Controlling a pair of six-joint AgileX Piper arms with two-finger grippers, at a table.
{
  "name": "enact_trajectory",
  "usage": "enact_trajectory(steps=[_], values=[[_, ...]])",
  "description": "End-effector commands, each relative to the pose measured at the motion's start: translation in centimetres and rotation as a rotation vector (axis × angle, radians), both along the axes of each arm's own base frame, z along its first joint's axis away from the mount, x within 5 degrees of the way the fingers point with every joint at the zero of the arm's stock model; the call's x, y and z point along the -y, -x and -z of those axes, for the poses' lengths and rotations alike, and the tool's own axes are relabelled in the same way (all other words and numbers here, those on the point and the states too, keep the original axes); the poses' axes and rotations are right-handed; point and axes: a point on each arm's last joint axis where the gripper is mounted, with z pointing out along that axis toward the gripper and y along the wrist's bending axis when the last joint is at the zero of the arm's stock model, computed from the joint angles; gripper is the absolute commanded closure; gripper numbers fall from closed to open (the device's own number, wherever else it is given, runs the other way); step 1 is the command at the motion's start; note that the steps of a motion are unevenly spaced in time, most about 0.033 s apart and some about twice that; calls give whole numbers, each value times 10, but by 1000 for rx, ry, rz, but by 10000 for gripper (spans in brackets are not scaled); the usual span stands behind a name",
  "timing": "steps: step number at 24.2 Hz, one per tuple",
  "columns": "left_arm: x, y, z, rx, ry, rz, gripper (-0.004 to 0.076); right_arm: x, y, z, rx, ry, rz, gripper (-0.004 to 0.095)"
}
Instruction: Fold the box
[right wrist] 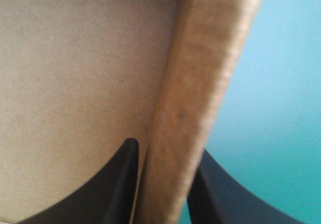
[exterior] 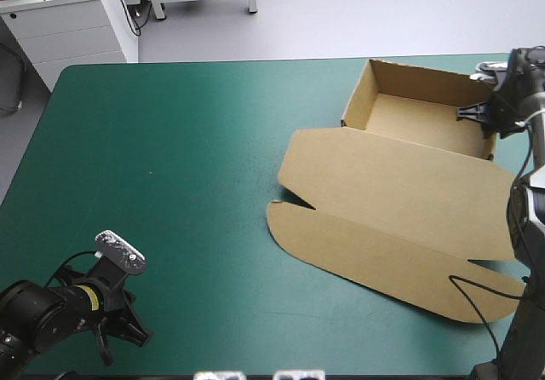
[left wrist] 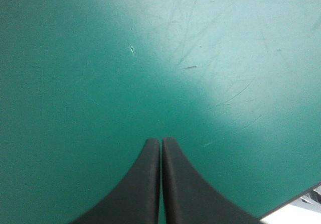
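Gripping one matte upright wall of the brown box [exterior: 400, 192], right pincer [right wrist: 168, 151]; left pincer [left wrist: 161, 141] closed over scuffed teal-green cover [left wrist: 100, 58].

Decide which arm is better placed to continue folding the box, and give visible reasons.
Right: the right tool clamps a tray wall of the box. The left tool is shut over bare cover near its near-left corner, far from the box.
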Motion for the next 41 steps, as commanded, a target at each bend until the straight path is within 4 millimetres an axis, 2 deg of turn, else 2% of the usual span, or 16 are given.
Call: enact_trajectory(steps=[1, 2, 5, 7, 11, 12, 13, 14, 17, 20, 24, 28, 29, 31, 38, 41], values=[[3, -3, -9, 53, 28, 9, 731, 33, 19, -34, 89, -6, 81, 927], [3, -3, -9, 53, 28, 9, 731, 48, 24, -33, 99, -44, 118, 927], [3, -3, -9, 54, 29, 9, 731, 69, 32, -32, 99, -52, 154, 917], [3, -3, -9, 54, 29, 9, 731, 77, 36, -32, 97, -46, 159, 825], [3, -4, -9, 69, 36, 11, 731, 85, 39, -32, 102, -38, 165, 194], [4, -5, -10, 74, 38, 11, 731, 85, 38, -32, 110, -38, 171, 78], [4, -5, -10, 74, 38, 11, 731, 86, 38, -33, 114, -26, 191, 11], [4, -5, -10, 74, 38, 11, 731, 86, 40, -37, 107, -21, 192, -5], [4, -5, -10, 74, 38, 11, 731, 83, 49, -79, 218, 18, 219, 8], [4, -5, -10, 74, 38, 11, 731, 76, 61, -111, 304, 34, 214, 7], [3, -5, -10, 75, 36, 11, 731, 57, 80, -147, 418, -29, 186, 8], [3, -5, -10, 75, 36, 11, 731, 36, 89, -168, 498, -119, 125, 51], [4, -5, -10, 77, 37, 11, 731, 31, 89, -170, 503, -119, 113, 88], [4, -6, -10, 86, 44, 12, 731, 16, 92, -175, 502, -110, 70, 230], [6, -8, -12, 123, 67, 15, 731, -39, 99, -167, 437, -125, -108, 934], [7, -10, -13, 141, 81, 17, 731, -62, 105, -163, 410, -141, -170, 916]])
